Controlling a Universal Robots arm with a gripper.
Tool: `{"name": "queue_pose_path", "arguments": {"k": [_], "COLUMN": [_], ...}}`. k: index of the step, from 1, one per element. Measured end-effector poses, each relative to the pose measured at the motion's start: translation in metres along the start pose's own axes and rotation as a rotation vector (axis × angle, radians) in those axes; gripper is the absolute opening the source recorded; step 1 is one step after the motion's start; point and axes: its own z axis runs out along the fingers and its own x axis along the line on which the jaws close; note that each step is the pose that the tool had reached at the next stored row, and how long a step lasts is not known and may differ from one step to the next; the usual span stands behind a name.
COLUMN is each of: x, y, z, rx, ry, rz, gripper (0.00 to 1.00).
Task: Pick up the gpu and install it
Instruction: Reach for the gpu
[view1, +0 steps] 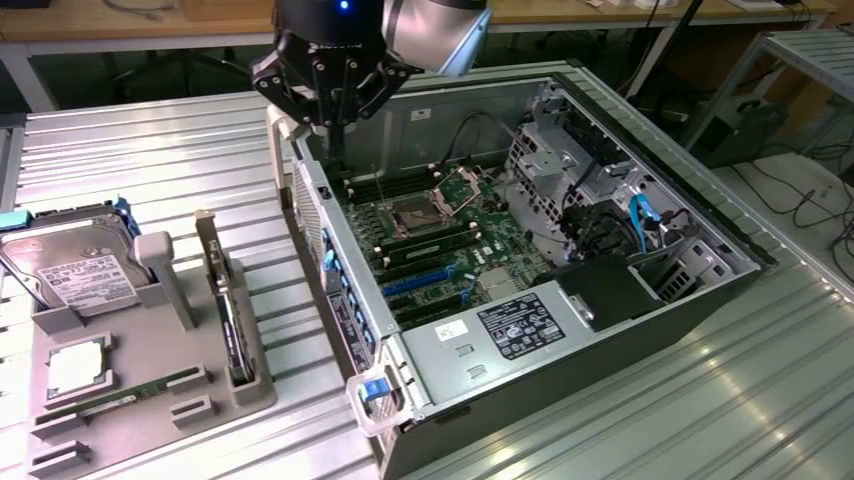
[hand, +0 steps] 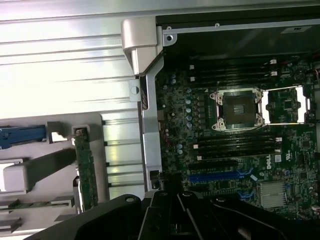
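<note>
The gpu stands on edge in a slot of the grey holder tray at the exterior view's left, its pale bracket toward the far end. In the wrist view the gpu shows as a narrow card beside the case wall. My gripper hangs above the far left wall of the open computer case, its black fingers drawn together and shut on nothing. It is well apart from the gpu. The gripper body also shows dark in the wrist view.
The tray also holds a silver hard drive, a processor chip and a green memory stick. Inside the case lie the motherboard with its socket, blue slots and a power supply. A ribbed metal table surrounds everything.
</note>
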Motion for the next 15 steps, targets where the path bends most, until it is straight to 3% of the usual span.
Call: {"name": "queue_pose_path", "arguments": {"k": [15], "x": [0.0086], "y": [-0.0007], "z": [-0.0003], "rx": [0.0], "ry": [0.0], "rz": [0.0], "gripper": [0.11]}}
